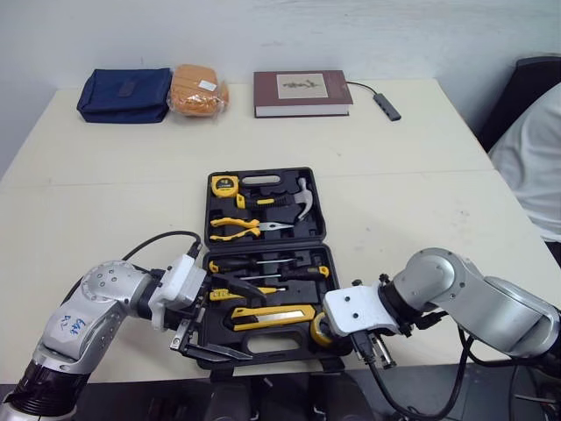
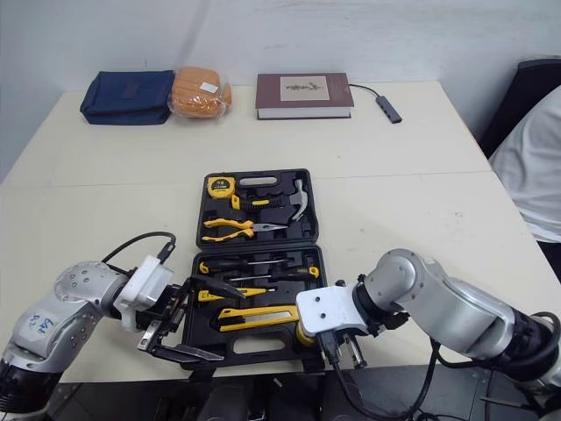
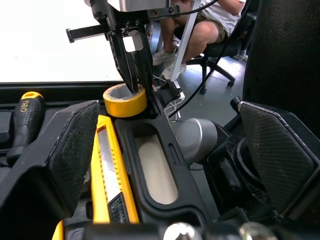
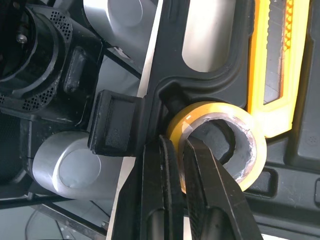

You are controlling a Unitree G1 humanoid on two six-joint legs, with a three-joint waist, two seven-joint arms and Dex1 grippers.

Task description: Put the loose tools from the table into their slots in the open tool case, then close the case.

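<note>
In my right wrist view, my right gripper [image 4: 176, 141] is nearly closed, pinching the wall of the yellow tape roll [image 4: 245, 155], one finger outside the ring and one inside. The roll sits at a corner of the black tool case [image 4: 170, 50], just beside the end of the yellow utility knife [image 4: 270, 75].

In my left wrist view, my left gripper [image 3: 166, 106] is spread wide and holds nothing. One pad [image 3: 75, 145] stands next to the knife, and the case's handle opening lies between the pads.

From my head, the case lies open at the near edge of the table [image 1: 421, 210]. My left gripper is at its near left corner. The hammer [image 1: 304, 200], tape measure [image 1: 225, 184], pliers [image 1: 237, 228] and screwdrivers [image 1: 263, 263] lie inside the case. A book [image 1: 302, 92] and a blue pouch [image 1: 124, 94] lie at the far edge of the table.
</note>
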